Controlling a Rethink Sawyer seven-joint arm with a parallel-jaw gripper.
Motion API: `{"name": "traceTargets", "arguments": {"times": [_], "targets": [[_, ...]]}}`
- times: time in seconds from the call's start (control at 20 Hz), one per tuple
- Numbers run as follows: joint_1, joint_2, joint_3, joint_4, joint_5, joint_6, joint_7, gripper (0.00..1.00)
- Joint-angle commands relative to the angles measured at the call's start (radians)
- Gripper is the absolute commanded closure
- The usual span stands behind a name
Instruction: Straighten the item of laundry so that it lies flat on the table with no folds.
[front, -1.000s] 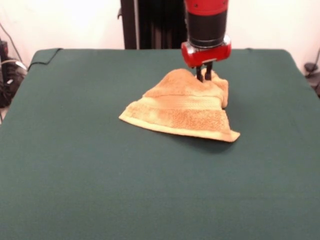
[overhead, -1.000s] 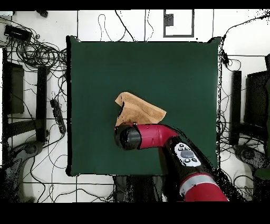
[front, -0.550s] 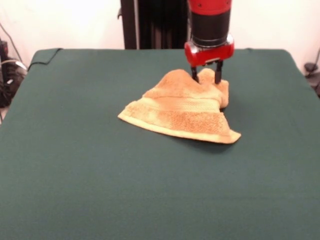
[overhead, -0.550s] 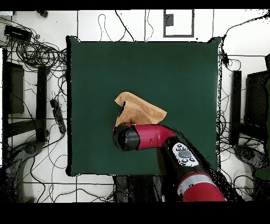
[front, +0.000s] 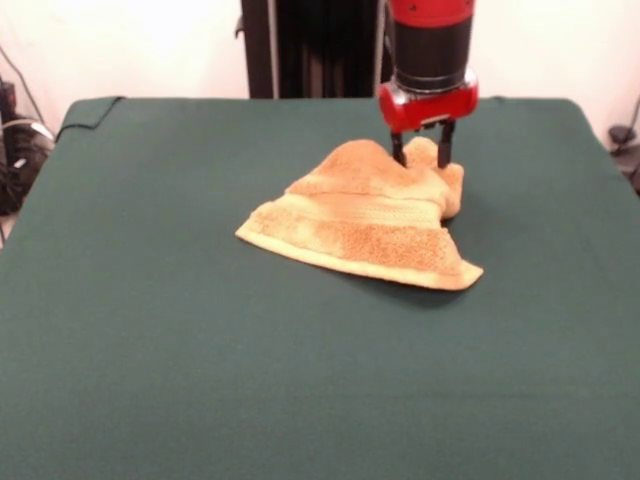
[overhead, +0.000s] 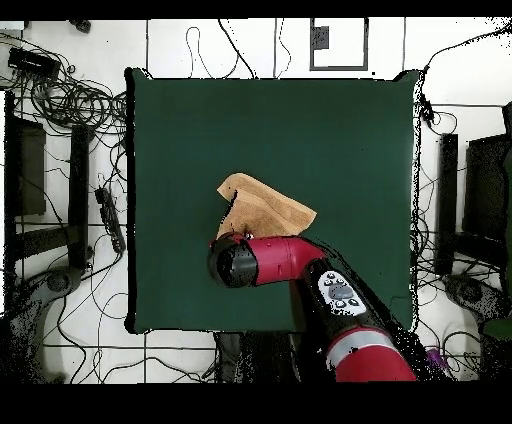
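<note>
Golden-orange terry hand towel (front: 365, 215) sits mid-table on dark green cloth tabletop (front: 180, 350), folded, bunched at far right corner. Red-black gripper (front: 422, 158) there, fingers apart astride hump, gripping nothing. Flattening barely begun; all folds remain.

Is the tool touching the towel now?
Touching. In the front view the open tool straddles a raised bump of the towel, and its tips end at the cloth.
</note>
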Motion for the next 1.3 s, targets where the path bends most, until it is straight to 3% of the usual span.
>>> {"name": "traceTargets", "arguments": {"times": [0.05,0.3,0.5,0.95,1.3], "targets": [[0.022,-0.147,0.055,0.029,0.021,0.095,0.09,0.0],[0.014,-0.295,0.055,0.06,0.061,0.273,0.048,0.0],[0.015,-0.334,0.054,0.059,0.069,0.34,0.043,0.0],[-0.051,-0.336,0.112,-0.019,0.034,0.405,-0.06,0.0],[-0.092,-0.233,0.164,-0.081,-0.025,0.308,-0.094,0.0]]}}
